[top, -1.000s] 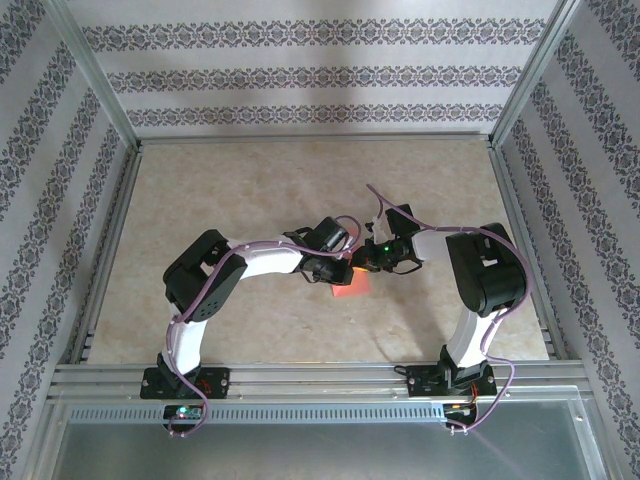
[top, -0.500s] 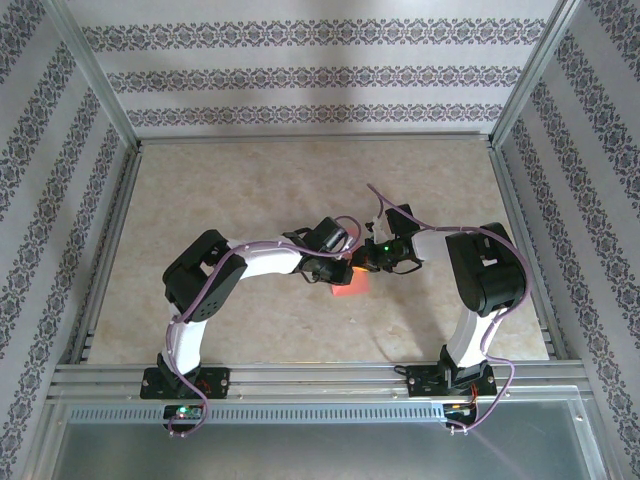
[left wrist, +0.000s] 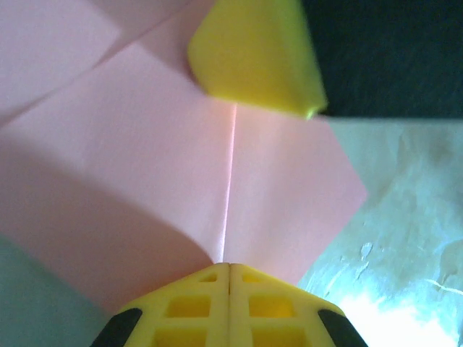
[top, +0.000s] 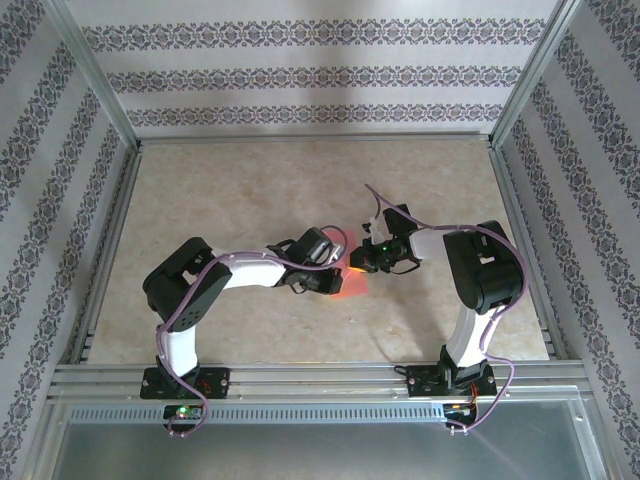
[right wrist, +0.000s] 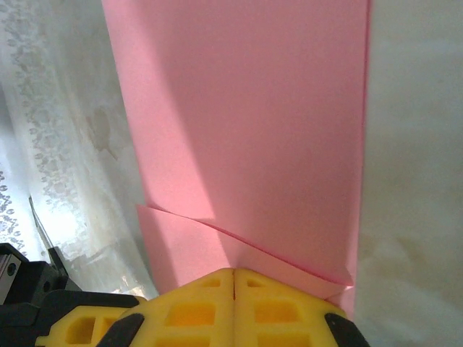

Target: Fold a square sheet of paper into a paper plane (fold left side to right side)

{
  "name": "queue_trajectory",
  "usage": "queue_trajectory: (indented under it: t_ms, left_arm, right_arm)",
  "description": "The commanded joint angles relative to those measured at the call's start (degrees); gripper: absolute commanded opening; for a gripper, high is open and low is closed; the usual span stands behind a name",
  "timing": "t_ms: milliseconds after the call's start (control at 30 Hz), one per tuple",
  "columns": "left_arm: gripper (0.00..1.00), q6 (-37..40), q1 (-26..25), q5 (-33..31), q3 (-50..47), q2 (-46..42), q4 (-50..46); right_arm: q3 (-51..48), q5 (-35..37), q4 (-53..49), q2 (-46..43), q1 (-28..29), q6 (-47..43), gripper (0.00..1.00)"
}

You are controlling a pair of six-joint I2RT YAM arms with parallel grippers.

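In the middle of the table (top: 250,200), the partly folded square sheet of paper (top: 354,286) looks light, limp and slippery, best pinched at a free edge, while the left gripper (left wrist: 229,269) and right gripper (right wrist: 234,273), both clenched, rest their tips on it.

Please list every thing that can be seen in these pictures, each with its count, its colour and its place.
pink paper: one, salmon pink, partly folded with a centre crease, at the middle of the table between the two grippers.
table: one, beige marbled, inside the frame.
walls: three, white with dark patterned stripes, left, back and right of the table.
metal frame: one, silver, along the table's edges.
left arm, right arm: two, white and black with purple cables, bases at the near edge.
left gripper: one, yellow fingers, shut, tips at the paper.
right gripper: one, yellow fingers, shut, tips at the paper.
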Motion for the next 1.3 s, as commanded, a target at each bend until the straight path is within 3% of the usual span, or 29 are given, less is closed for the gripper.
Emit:
queue_trajectory:
  t_ms: [0, 167, 233, 433, 667, 867, 1000, 1233, 1267]
  left_arm:
    - [0.0, 0.37, -0.6, -0.16, -4.23, -2.11, -8.39]
    - [0.0, 0.55, 0.02, -1.18, -6.5, -7.96, -5.62]
    - [0.01, 0.06, 0.98, -1.26, -7.02, -10.32, -3.38]
    - [0.23, -4.28, 6.5, -1.27, -9.06, -14.36, 6.49]
    - [0.41, -10.78, 11.22, 2.99, -8.86, -8.34, 19.92]
    - [0.45, -11.88, 10.84, 7.77, -4.0, -0.54, 22.64]
    - [0.41, -11.5, 10.61, 7.92, -2.9, 1.98, 22.96]
    - [0.02, -12.08, 10.6, 7.49, -4.22, 1.61, 25.26]
    - [0.0, -11.95, 10.57, 6.9, -4.77, 0.8, 25.43]
  right_arm:
    - [-0.26, 5.73, -2.85, 2.79, -0.34, -1.44, 0.0]
    - [1.36, 3.01, -2.66, 0.16, -0.34, -0.09, 0.01]
    - [2.23, 2.49, -2.72, -2.08, -0.34, 0.58, 0.09]
    - [3.22, 4.93, -3.96, -9.87, -1.84, 0.56, 0.3]
    - [-0.85, 7.9, -3.92, -15.89, -6.07, -0.96, 0.52]
    - [-3.96, 7.98, -3.77, -18.06, -6.74, -1.33, 0.65]
    - [-5.59, 8.09, -3.35, -18.79, -6.67, -0.69, 0.65]
    - [-6.18, 5.72, -3.25, -17.61, -6.52, -0.63, 0.64]
    - [-6.13, 5.1, -3.22, -17.19, -6.37, -0.56, 0.64]
